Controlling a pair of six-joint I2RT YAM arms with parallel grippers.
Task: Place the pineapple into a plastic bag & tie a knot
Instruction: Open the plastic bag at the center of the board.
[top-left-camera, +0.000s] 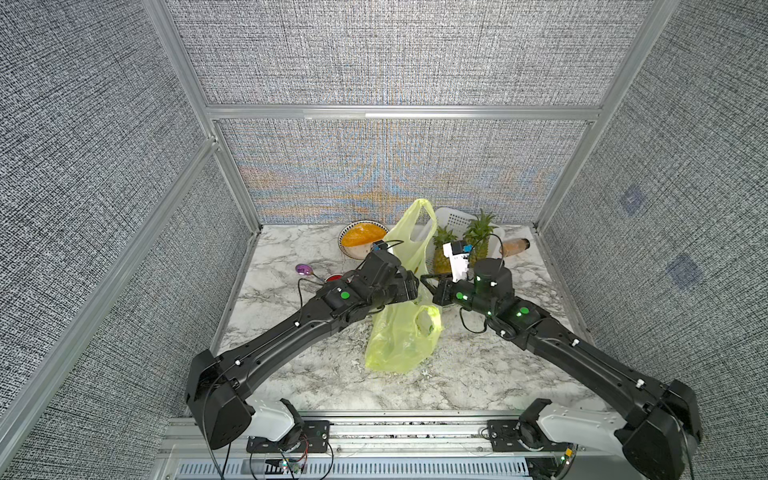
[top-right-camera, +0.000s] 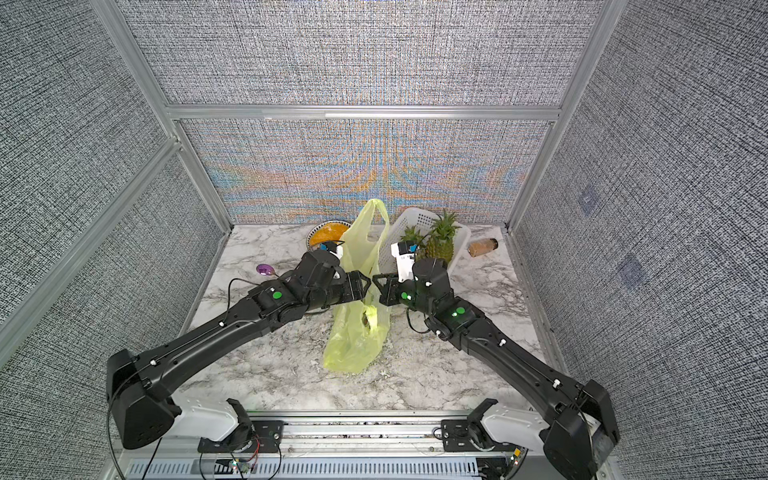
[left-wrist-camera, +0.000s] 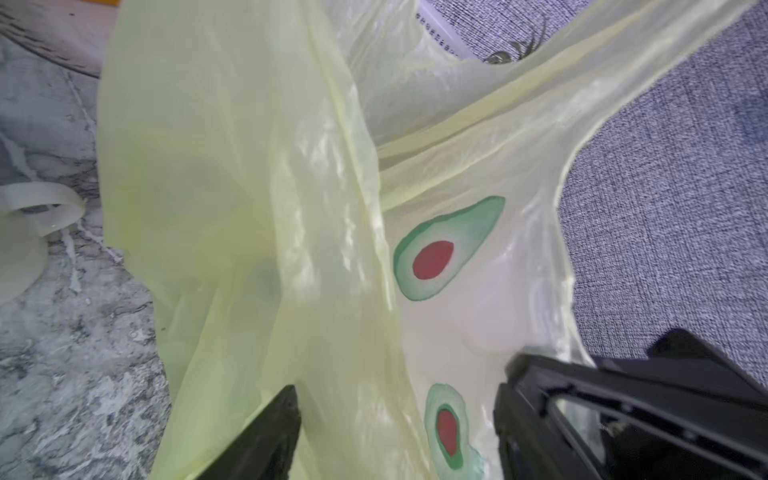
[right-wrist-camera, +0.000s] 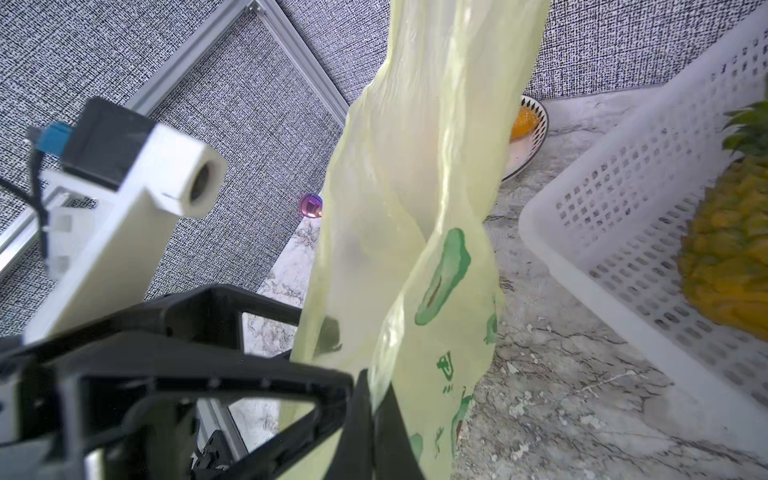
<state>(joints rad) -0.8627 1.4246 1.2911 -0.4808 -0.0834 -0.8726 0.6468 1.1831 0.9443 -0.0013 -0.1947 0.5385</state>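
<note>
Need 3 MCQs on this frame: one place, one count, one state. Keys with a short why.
1. The pineapples are: A inside the plastic bag; B under the plastic bag; C in the white basket.
2. Pineapples in view: A one; B two; C three.
3. The right end effector is: A shut on the plastic bag; B open, clear of it; C shut on a pineapple.
Key: 1 C, both stand in the basket in both top views. 2 B, two leafy crowns show. 3 A, the right wrist view shows bag film pinched in its grip.
</note>
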